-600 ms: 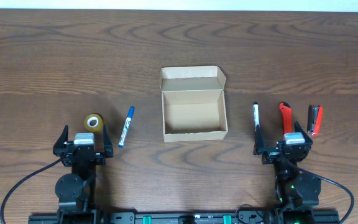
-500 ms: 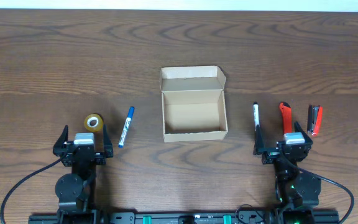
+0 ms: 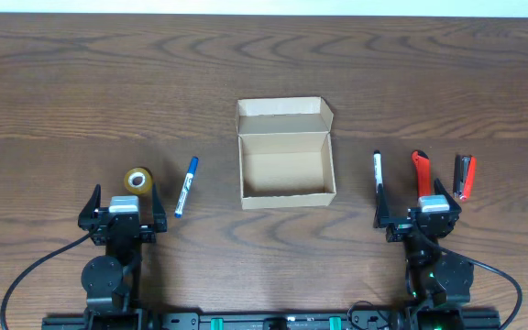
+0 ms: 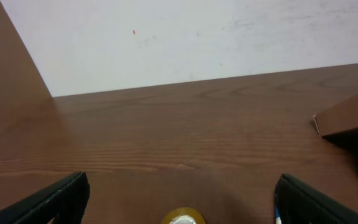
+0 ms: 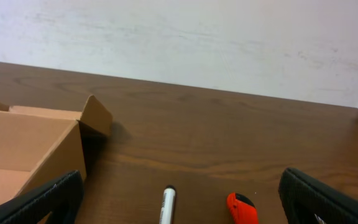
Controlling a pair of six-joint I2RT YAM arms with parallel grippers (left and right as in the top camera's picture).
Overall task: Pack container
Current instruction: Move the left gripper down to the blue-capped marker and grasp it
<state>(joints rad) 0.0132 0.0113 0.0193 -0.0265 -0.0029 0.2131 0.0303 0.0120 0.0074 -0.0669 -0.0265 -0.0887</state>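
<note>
The left jaws stand wide open at the near edge of the bench (image 3: 62, 92), just in front of a tape roll (image 3: 137, 180). Beside it lies a blue pen (image 3: 186, 186). The box (image 3: 287, 198) sits mid-bench, lid open. Then a black pen (image 3: 378, 172), a red cutter (image 3: 422, 172) and a red-black tool (image 3: 466, 176); the right jaws gape in front of them.

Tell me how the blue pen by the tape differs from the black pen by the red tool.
The blue pen has blue ends; the black pen has black ones. The blue pen lies slanted, the black pen nearly straight toward the far edge. Both are slim, white-barrelled and lie on the table outside the open container.
</note>
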